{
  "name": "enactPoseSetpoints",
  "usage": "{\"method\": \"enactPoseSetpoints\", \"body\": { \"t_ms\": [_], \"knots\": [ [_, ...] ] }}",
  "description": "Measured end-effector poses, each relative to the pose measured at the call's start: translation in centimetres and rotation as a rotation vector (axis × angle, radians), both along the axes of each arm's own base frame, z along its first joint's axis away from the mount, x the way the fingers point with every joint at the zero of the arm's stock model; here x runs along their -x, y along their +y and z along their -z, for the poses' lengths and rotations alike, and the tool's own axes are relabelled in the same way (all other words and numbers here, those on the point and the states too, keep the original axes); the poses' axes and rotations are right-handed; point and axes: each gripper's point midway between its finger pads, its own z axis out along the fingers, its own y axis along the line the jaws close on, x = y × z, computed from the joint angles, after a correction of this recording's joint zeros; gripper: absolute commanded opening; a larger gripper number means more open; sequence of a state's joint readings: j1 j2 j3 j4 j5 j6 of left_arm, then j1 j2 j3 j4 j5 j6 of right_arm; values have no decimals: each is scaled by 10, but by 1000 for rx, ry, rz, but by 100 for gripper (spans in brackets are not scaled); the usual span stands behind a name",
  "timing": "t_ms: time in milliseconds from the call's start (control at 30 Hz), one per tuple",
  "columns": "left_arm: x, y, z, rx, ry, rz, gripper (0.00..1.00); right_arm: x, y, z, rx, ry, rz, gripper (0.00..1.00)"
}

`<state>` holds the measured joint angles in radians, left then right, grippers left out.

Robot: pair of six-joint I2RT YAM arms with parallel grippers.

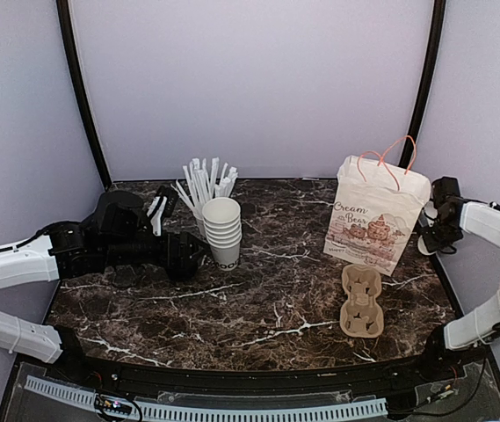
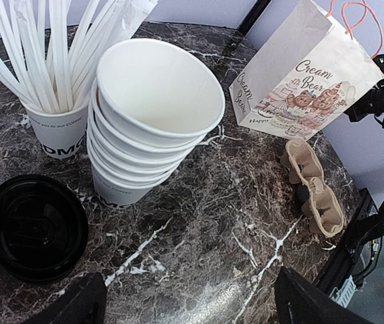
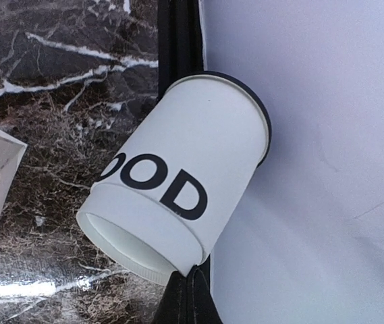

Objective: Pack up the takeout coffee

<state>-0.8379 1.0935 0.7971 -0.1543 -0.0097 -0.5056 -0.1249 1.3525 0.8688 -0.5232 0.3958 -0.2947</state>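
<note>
The takeout coffee, a white paper cup with black lettering and a black lid, is tilted on its side with the lid against the right wall. My right gripper has its fingers pressed together at the cup's base rim and appears to pinch it. In the top view this gripper sits between the paper bag and the right wall, and the cup is mostly hidden there. My left gripper is open and empty, well above the table just to the left of the stack of lidless cups.
A cup of white straws stands behind the stack. A pile of black lids lies to its left. The Cream Bear bag also shows in the left wrist view. A brown cardboard cup carrier lies in front of the bag.
</note>
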Motion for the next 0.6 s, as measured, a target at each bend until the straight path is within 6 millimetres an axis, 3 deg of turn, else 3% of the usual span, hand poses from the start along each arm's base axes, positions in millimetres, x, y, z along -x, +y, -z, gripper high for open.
{"method": "enactPoseSetpoints", "body": {
  "t_ms": [133, 467, 600],
  "knots": [
    [0, 0, 0, 2, -1, 0, 90, -10, 0, -36, 38, -85, -12, 0],
    [-5, -7, 2, -11, 10, 10, 90, -31, 5, -199, 74, -548, -46, 0],
    [-6, -14, -5, 5, 8, 27, 90, -39, 16, -240, 38, -669, -93, 0]
  ]
}}
